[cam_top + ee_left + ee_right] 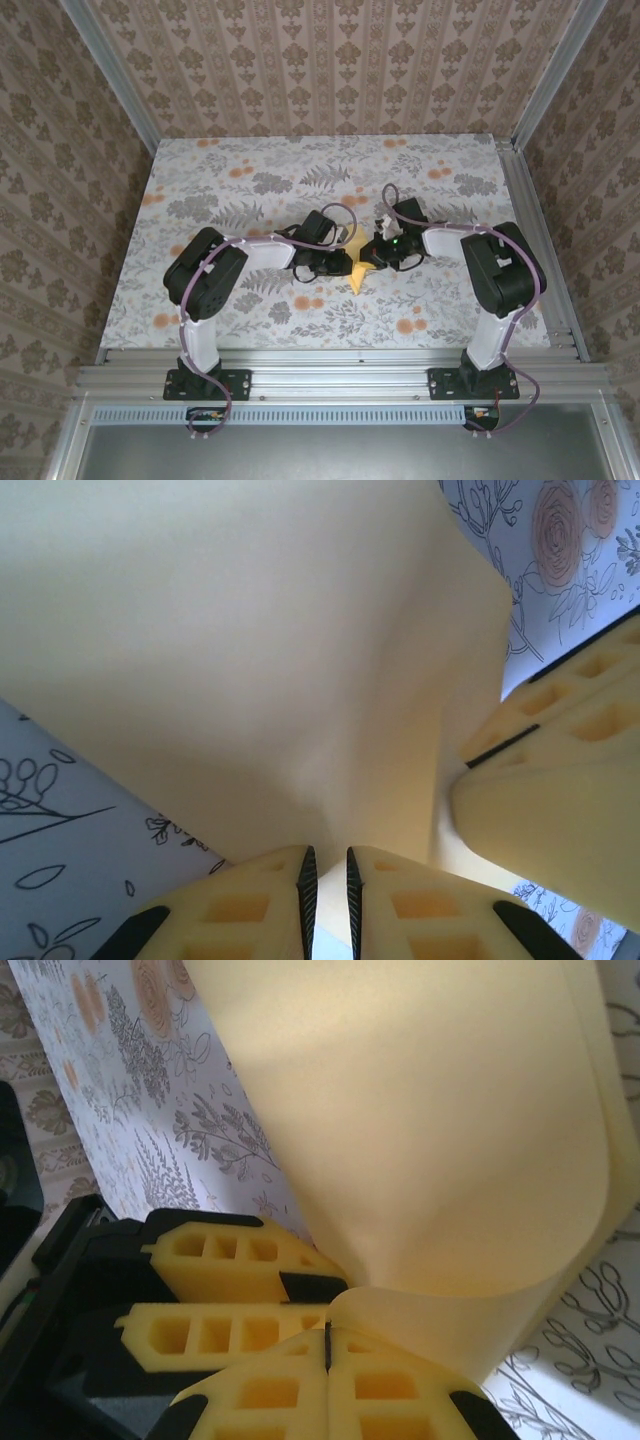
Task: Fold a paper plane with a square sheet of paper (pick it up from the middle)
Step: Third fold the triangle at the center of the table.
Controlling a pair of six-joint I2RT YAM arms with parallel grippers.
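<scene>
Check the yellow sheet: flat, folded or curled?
Curled: the square sheet of paper loops round from the shut fingers of the right gripper.

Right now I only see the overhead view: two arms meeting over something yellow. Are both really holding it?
Observer: No. In the left wrist view the left jaws are opening beside a pale-yellow sheet of paper.
Operator: And the other arm?
Observer: In the right wrist view the right jaws are shut on the same sheet.
Operator: Is it lying flat?
Observer: No, beside the right jaws it curls in a rounded bend, without a sharp crease.
</scene>
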